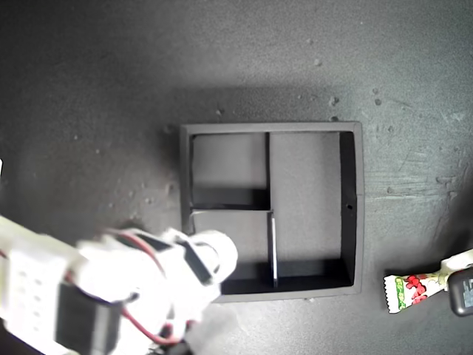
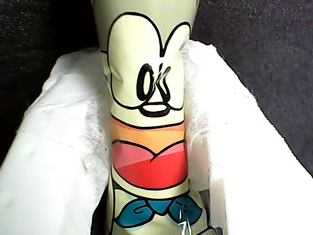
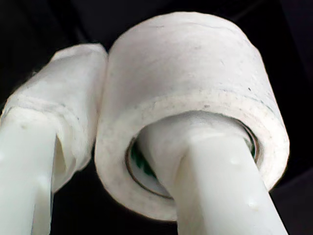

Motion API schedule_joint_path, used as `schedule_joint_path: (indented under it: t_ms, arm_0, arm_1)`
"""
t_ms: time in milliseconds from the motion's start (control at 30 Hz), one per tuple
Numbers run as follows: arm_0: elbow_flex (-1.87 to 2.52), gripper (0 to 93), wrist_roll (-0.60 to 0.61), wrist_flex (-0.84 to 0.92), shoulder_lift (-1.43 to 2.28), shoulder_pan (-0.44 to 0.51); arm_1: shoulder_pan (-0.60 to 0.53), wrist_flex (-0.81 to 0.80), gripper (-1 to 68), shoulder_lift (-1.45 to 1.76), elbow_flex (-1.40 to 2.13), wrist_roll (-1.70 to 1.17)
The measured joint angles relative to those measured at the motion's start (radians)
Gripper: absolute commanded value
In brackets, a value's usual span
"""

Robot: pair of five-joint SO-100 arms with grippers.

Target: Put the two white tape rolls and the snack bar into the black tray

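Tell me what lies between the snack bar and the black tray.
Nothing. In the exterior view, the strip of dark mat between the snack bar and the black tray is bare.

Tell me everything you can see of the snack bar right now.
The snack bar is a long, narrow wrapped bar. Its glossy wrapper is pale cream with black cartoon outlines, an orange band, a red heart-like shape and blue leaf shapes. In the first wrist view it runs lengthwise between my first gripper's white padded fingers, which press on both sides. In the exterior view one crimped end, white with red and green marks, sticks out near the exterior view's lower right, outside the black tray.
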Motion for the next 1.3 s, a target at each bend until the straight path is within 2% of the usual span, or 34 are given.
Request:
schedule_joint_path:
  t_ms: [133,367,533,633,733,867,1033,1133,1300]
  arm_0:
    - [-0.407,0.1,-0.002,0.052,-0.253,0.015]
    - [-0.362,0.6,-0.031,0.061,-0.27,0.025]
    - [-0.152,6.3,-0.072,0.061,-0.244,0.023]
    - [-0.04,11.9,-0.08,0.061,-0.204,0.021]
    - [0.017,13.8,-0.08,0.061,-0.192,0.021]
    - [0.046,14.0,-0.063,0.061,-0.13,-0.003]
    - [0.153,14.0,-0.048,0.061,0.083,-0.06]
    - [0.264,14.6,-0.046,0.061,0.252,-0.094]
    - [0.503,16.9,-0.207,0.061,0.508,-0.067]
  arm_1:
    - [0.106,0.164,-0.4,-0.012,-0.103,-0.063]
    - [0.388,0.618,-0.4,-0.008,-0.411,0.067]
    - [0.39,0.854,-0.4,-0.011,-0.574,0.348]
    - [0.403,0.95,-0.5,-0.014,-0.64,0.373]
    - [0.476,1.054,-0.5,-0.014,-0.709,0.21]
    - [0.612,1.157,-0.6,-0.014,-0.807,-0.173]
    - [0.787,1.121,-0.6,-0.021,-0.936,-0.739]
    - [0.818,1.081,-0.6,-0.06,-1.035,-1.065]
    - [0.784,1.126,-0.5,-0.364,-1.359,-1.491]
